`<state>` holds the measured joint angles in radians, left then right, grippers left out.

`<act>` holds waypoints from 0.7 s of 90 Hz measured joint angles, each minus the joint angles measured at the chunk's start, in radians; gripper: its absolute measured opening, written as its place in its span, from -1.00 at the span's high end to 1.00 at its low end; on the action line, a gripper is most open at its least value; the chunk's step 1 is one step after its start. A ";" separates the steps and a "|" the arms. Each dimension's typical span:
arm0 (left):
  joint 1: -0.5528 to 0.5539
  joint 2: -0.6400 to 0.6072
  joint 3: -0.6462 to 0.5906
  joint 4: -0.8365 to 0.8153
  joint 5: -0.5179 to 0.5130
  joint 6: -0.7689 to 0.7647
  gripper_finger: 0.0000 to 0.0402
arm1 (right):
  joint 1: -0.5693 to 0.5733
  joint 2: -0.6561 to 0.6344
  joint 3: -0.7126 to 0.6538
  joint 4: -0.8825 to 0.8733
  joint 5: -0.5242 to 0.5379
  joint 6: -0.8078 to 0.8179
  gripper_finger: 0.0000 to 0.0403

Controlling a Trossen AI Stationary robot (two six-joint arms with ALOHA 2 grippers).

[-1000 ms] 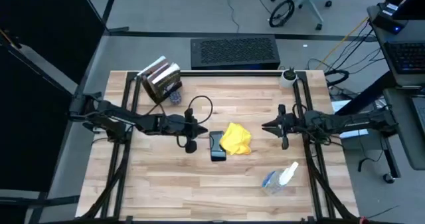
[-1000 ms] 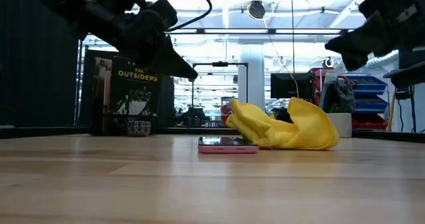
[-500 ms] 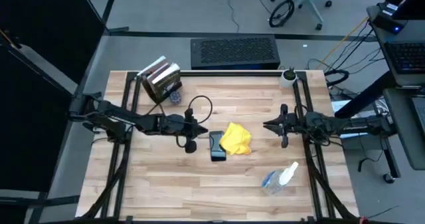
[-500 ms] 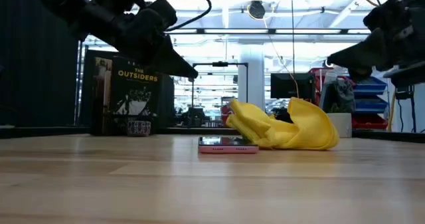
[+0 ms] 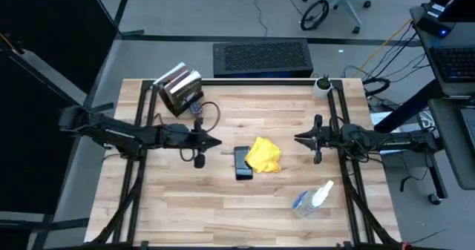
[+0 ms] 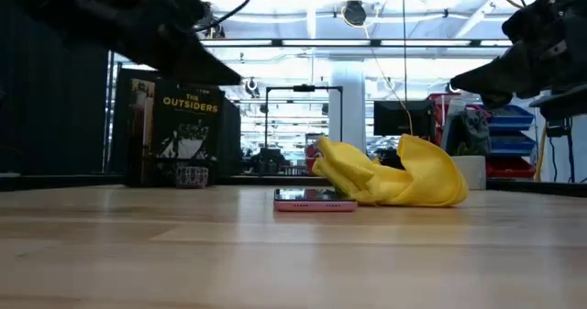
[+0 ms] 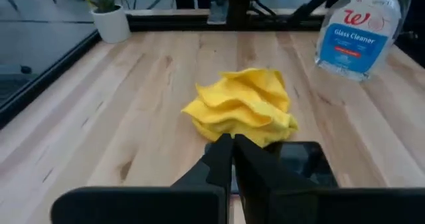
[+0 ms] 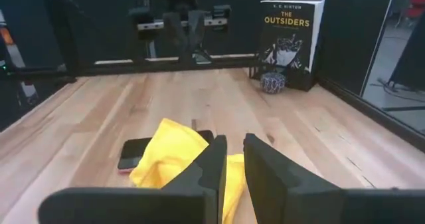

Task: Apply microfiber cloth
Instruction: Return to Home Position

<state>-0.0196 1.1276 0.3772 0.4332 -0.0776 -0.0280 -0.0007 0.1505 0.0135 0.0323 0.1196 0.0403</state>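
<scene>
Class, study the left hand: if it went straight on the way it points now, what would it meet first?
Probably the microfiber cloth, which lies just beyond the phone; if the left hand points more steeply down, the phone comes first. Depth is unclear.

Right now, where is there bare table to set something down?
Free: the near-left table corner beside the phone, and the far strip between book and white pot. Crowded: the centre, where phone and microfiber cloth lie between left claw and right claw; the spray bottle takes the near-right corner.

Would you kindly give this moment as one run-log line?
left gripper: shut, empty | right gripper: open, empty | microfiber cloth: bunched against phone
</scene>
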 joint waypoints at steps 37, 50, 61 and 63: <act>-0.009 -0.436 -0.285 0.034 -0.022 -0.045 0.98 | 0.000 0.000 0.000 0.000 0.000 0.000 0.83; -0.009 -0.560 -0.342 0.030 -0.022 -0.044 0.98 | 0.000 0.000 0.000 0.000 0.000 0.000 0.83; -0.009 -0.636 -0.362 0.008 -0.024 -0.044 0.98 | 0.000 0.000 0.000 0.000 0.000 0.000 0.83; -0.009 -0.647 -0.362 -0.002 -0.024 -0.044 0.98 | 0.000 0.000 0.000 0.000 0.000 0.000 0.83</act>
<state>-0.0284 0.4806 0.0147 0.4314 -0.1017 -0.0715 -0.0006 0.1509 0.0135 0.0324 0.1192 0.0402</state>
